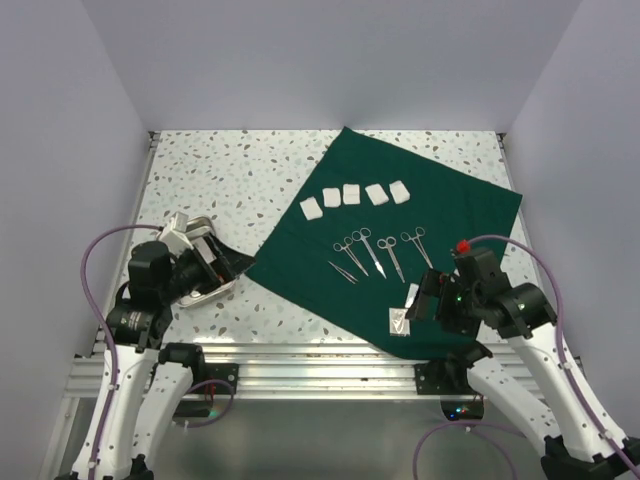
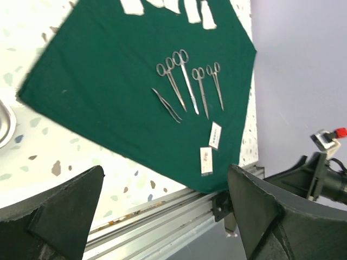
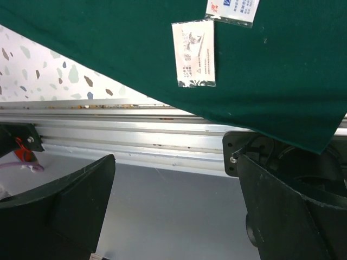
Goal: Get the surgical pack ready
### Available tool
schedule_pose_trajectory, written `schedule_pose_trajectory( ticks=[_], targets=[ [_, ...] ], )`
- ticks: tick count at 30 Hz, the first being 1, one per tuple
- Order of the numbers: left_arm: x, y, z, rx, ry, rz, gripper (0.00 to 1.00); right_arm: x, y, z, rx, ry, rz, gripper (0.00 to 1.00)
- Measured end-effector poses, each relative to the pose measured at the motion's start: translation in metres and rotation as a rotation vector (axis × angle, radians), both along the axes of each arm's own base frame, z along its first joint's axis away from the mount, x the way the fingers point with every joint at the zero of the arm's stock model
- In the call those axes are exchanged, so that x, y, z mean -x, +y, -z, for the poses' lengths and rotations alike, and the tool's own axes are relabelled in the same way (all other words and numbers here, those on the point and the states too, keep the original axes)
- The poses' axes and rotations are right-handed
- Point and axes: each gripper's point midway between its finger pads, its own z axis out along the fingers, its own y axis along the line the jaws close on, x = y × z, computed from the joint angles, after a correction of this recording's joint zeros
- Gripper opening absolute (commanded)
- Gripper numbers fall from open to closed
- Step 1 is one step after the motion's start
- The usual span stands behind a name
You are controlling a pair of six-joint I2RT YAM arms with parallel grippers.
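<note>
The green cloth (image 1: pixel 450 210) lies flat and cornerwise on the right half of the table (image 1: pixel 230 180), its near corner draped over the front rail. On it are five gauze squares (image 1: pixel 352 194) in a far row, steel instruments (image 1: pixel 375 252) side by side mid-cloth, and two packets (image 1: pixel 405 308) nearer me. The tray (image 1: pixel 215 290) sits just beside the cloth's left corner. My left gripper (image 2: pixel 162 184), jaws wide apart, hovers over the tray and hides most of its inside. My right gripper (image 3: pixel 176 168), also spread and holding nothing, hangs by the near corner.
</note>
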Motion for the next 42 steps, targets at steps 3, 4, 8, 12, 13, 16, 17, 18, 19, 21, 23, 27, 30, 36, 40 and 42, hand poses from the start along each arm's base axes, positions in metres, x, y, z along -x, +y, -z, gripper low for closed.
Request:
schedule_pose_trajectory(
  ticks=[3,4,8,12,13,16,17,18,19,21,23,27,30,36,40,42],
  targets=[
    [0.000,0.007,0.004,-0.030,0.014,-0.034,1.00,-0.010,0.004,-0.006,0.014,-0.002,-0.044,0.99],
    [0.000,0.007,0.003,-0.036,0.011,-0.034,1.00,-0.015,0.008,-0.008,0.009,-0.003,-0.057,0.99],
    [-0.001,0.007,0.003,-0.049,0.017,-0.021,0.99,-0.039,0.029,-0.004,-0.031,0.024,-0.108,0.92],
    [-0.004,0.005,0.015,-0.068,0.069,0.010,0.98,-0.064,0.044,0.007,0.008,0.087,-0.178,0.85],
    [-0.004,0.004,0.017,-0.073,0.079,0.020,0.98,-0.070,0.048,0.008,0.018,0.089,-0.198,0.84],
    [-0.004,0.003,0.023,-0.082,0.105,0.040,0.94,-0.091,0.063,0.001,0.060,0.068,-0.283,0.79],
    [-0.005,0.002,0.023,-0.086,0.109,0.047,0.94,-0.099,0.070,-0.003,0.068,0.049,-0.313,0.75],
    [-0.005,0.002,0.022,-0.091,0.113,0.053,0.94,-0.105,0.078,-0.006,0.076,0.037,-0.347,0.74],
    [-0.006,0.002,0.022,-0.093,0.117,0.057,0.94,-0.114,0.084,-0.009,0.081,0.022,-0.372,0.73],
    [-0.007,0.003,0.020,-0.104,0.118,0.063,0.94,-0.119,0.099,-0.009,0.095,0.013,-0.434,0.70],
    [-0.008,0.003,0.021,-0.109,0.123,0.066,0.93,-0.124,0.110,-0.002,0.117,0.017,-0.494,0.68],
    [-0.010,0.002,0.026,-0.111,0.147,0.069,0.91,-0.126,0.126,0.019,0.159,0.051,-0.602,0.61],
    [-0.010,0.002,0.033,-0.109,0.174,0.072,0.88,-0.130,0.137,0.032,0.179,0.062,-0.659,0.57],
    [-0.014,0.002,0.043,-0.114,0.227,0.076,0.85,-0.143,0.156,0.063,0.230,0.066,-0.751,0.55],
    [-0.015,0.001,0.048,-0.114,0.253,0.079,0.85,-0.156,0.164,0.083,0.281,0.049,-0.800,0.49],
    [-0.015,0.001,0.048,-0.112,0.252,0.081,0.85,-0.162,0.165,0.090,0.306,0.040,-0.816,0.49]
  ],
)
